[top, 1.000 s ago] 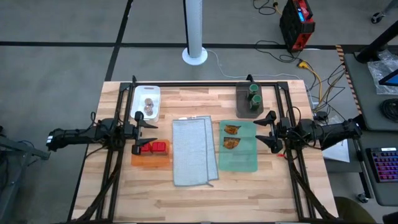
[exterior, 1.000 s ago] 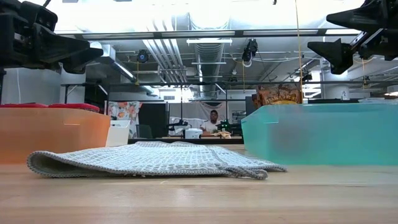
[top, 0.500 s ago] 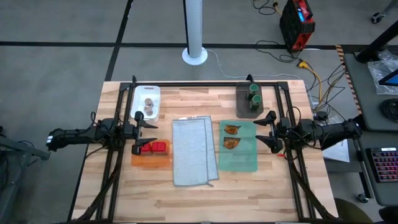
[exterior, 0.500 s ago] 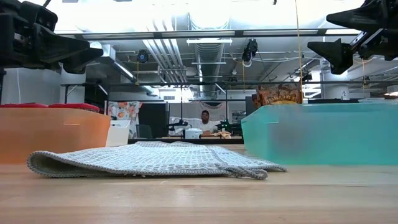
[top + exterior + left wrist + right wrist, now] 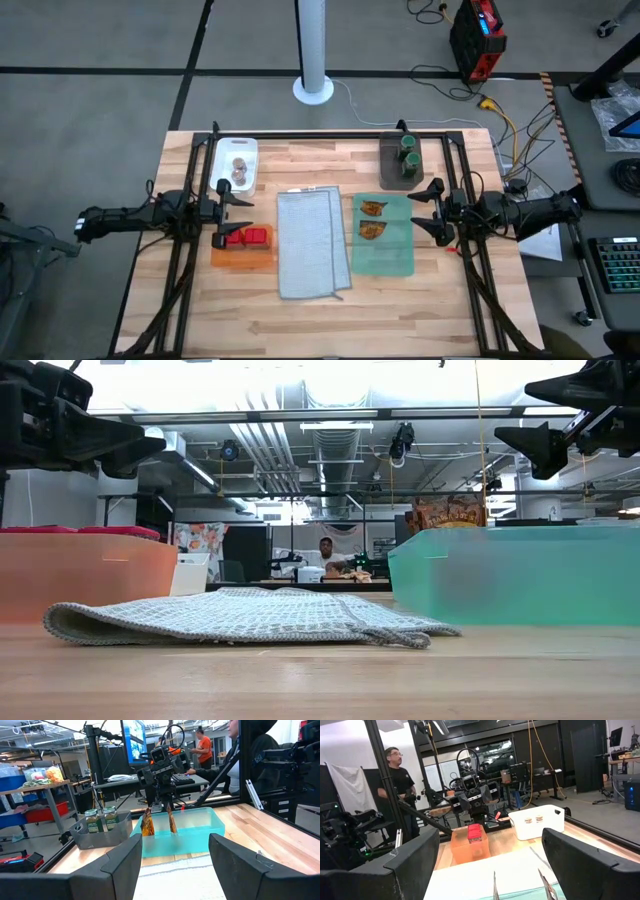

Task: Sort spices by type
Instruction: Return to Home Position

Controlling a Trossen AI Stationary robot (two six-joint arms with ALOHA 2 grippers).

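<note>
Two red boxy containers (image 5: 247, 237) sit in an orange tray (image 5: 243, 256); they also show in the right wrist view (image 5: 475, 832). Two orange-brown packets (image 5: 373, 218) stand in a green tray (image 5: 384, 258), and show in the left wrist view (image 5: 146, 824). Two green-topped jars (image 5: 409, 150) stand in the dark grey bin (image 5: 399, 176). Two greyish shakers (image 5: 240, 170) lie in the white tray (image 5: 237, 148). My left gripper (image 5: 222, 212) hovers open beside the orange tray's left end. My right gripper (image 5: 430, 210) hovers open beside the green tray's right edge. Both are empty.
A grey woven cloth (image 5: 312, 241) lies flat at the table's middle between the two trays, with bare wood toward the near edge (image 5: 320, 325). A black frame (image 5: 330, 135) runs along the table's far and side edges. People stand beyond the table (image 5: 395, 770).
</note>
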